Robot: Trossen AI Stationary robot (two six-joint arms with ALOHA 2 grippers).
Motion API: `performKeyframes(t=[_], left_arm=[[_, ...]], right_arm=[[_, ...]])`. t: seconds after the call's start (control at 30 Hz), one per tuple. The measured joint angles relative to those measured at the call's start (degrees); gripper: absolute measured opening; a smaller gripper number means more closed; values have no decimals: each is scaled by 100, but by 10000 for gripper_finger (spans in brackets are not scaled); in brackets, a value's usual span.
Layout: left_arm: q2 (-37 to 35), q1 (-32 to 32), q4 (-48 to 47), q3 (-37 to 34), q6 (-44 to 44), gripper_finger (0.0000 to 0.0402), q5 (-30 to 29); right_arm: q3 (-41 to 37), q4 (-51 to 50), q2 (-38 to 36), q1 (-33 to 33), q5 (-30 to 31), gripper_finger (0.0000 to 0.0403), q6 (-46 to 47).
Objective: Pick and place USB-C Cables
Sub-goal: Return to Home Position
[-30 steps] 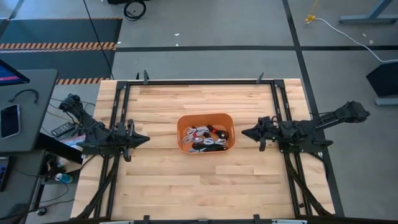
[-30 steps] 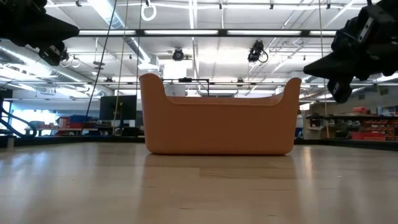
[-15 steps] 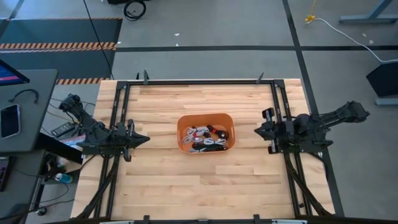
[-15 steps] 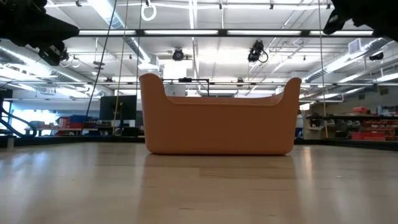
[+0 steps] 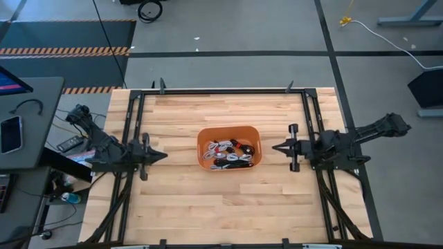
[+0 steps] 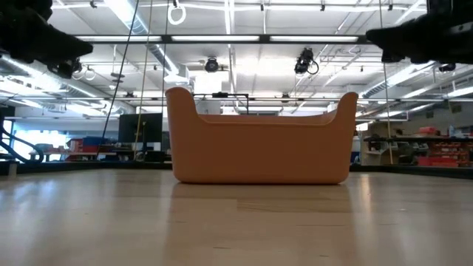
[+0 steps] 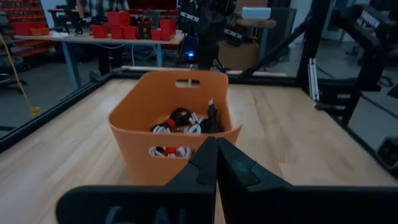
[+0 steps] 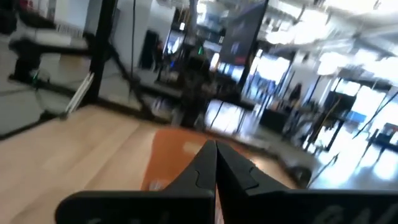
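USB-C Cables point(image 5: 228, 155) in orange bin point(image 5: 200, 149), midway between closed left and right jaws.

USB-C Cables point(image 5: 228, 153) inside bin point(image 5: 200, 149) at centre of table point(image 5: 208, 207)

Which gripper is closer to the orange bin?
Right. The right gripper hangs close beside the orange bin, apart from it; the left gripper is farther off on the other side.

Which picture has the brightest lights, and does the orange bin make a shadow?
Low view: ceiling strip lights glare behind the orange bin, the right gripper shows dark against them, a soft dim patch lies on the table before the bin. Right wrist view: bright glare in the far room. High view: even light, hardly any shadow.
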Motion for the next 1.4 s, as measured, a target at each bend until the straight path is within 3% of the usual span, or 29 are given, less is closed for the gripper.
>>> performKeyframes(t=[0.13,0.23,0.47,0.63,0.87,1.4], left_arm=[[2,2,-2,-148,-24,7,1],[2,2,2,-213,-159,7,1],[2,2,21,-216,-89,7,-1],[2,2,21,-216,-112,7,-1],[2,2,21,-216,-115,7,-1],[2,2,19,-216,-137,7,-1]], right_arm=[[-91,-644,-61,0,-3,9,402],[-119,-577,-90,0,34,14,275],[-120,-549,-214,-66,850,12,-54],[-120,-603,-219,-52,391,10,-54],[-120,-911,-216,-53,-723,9,-13],[-120,-765,-218,-54,-767,15,-12]])
